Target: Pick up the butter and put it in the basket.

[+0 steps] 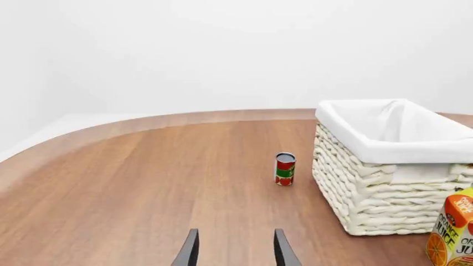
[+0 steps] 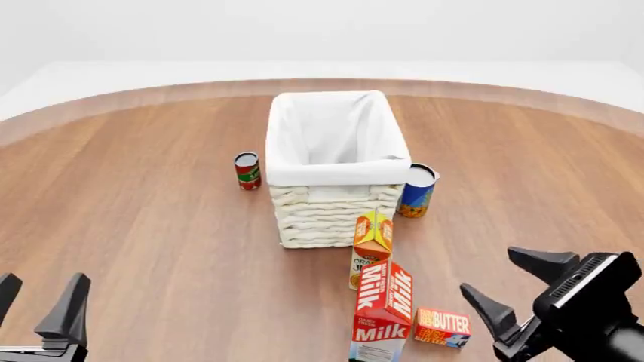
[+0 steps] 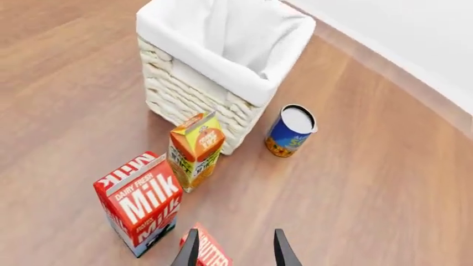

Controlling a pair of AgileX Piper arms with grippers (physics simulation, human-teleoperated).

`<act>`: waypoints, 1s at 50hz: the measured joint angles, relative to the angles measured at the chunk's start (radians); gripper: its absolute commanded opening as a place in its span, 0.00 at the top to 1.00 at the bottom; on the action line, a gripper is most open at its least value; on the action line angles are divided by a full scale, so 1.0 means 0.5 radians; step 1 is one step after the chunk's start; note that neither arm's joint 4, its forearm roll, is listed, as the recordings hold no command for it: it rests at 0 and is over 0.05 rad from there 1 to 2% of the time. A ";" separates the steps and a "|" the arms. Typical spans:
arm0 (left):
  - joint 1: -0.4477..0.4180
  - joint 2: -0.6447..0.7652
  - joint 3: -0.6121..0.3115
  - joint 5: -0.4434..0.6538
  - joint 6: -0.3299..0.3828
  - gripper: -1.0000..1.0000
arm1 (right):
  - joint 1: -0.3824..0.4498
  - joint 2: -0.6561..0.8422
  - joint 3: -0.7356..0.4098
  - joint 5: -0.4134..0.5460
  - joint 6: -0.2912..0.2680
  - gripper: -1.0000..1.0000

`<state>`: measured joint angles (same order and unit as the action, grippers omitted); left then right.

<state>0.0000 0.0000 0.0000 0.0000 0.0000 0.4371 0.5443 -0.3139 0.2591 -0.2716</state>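
— How many things are on the table (image 2: 151, 226) in front of you?

— Six. One basket (image 2: 332, 177), three cartons or boxes, two cans. The basket is tall, rectangular, cream-white woven wicker with thick ropy strands and a smooth white cloth liner folded over its rim. It stands at the middle of the brown wood-grain tabletop, which has a curved far edge.

— And the cartons?

— One orange juice carton (image 2: 372, 245) with a gabled top stands just in front of the basket, near its right front corner. One red and white milk carton (image 2: 384, 313), also gabled, stands nearer to me, close to the juice. One butter (image 2: 442, 327), a small flat red box with white lettering and yellow-orange panels, lies on the table just right of the milk carton.

— The cans?

— Two cylinders. One small red and green can (image 2: 246, 171) stands left of the basket, a little apart from it. One blue and yellow can (image 2: 417, 191) with a pale lid sits by the basket's right side, very close to the wicker and standing upright.

— Your grippers?

— Two, both dark with tapered fingers. My left gripper (image 2: 38, 305) hangs low on the left, fingers spread apart and holding nothing. My right gripper (image 2: 518, 285) hovers just right of the butter, fingers also spread, not touching it; in its wrist view the butter's end shows between and just beyond the fingertips
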 measured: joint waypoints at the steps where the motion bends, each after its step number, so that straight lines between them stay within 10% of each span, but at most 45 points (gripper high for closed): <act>1: 0.000 0.000 0.000 0.000 0.000 0.00 | 0.014 0.039 -0.019 0.018 -0.016 0.00; 28: 0.000 0.000 0.000 0.000 0.000 0.00 | 0.152 0.661 -0.311 0.513 -0.472 0.00; 50: 0.000 0.000 0.000 0.000 0.000 0.00 | -0.165 0.874 -0.271 0.617 -1.151 0.00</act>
<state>0.0000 0.0000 0.0000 0.0000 0.0000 0.3546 0.9814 -0.4492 0.5676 -0.8473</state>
